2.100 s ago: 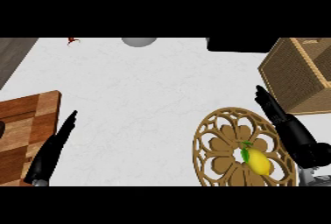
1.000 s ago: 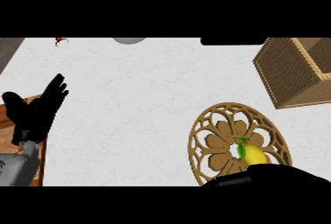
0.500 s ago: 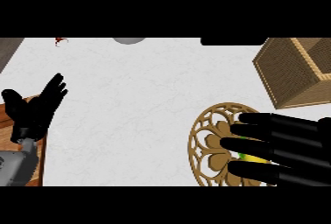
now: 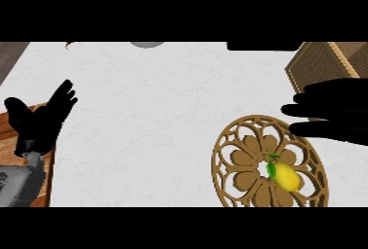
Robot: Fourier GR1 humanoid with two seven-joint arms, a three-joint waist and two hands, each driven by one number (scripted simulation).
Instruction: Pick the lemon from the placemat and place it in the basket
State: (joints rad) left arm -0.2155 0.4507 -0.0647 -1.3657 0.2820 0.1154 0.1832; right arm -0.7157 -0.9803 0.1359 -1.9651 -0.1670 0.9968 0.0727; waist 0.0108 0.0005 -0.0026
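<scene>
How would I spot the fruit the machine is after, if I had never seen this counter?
Look at the white counter, lower right, for the round tan placemat with a cut-out flower pattern. Just right of its middle lies the small yellow lemon with green leaves. It is the only bright yellow thing there, below the black right hand.

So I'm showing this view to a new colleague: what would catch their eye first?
Probably the yellow lemon, lying on the round wooden placemat at lower right. Just above it, the big dark right hand reaches in from the right edge, fingers spread, in front of the basket at upper right. At the left edge, the left hand rests open, fingers up.
</scene>
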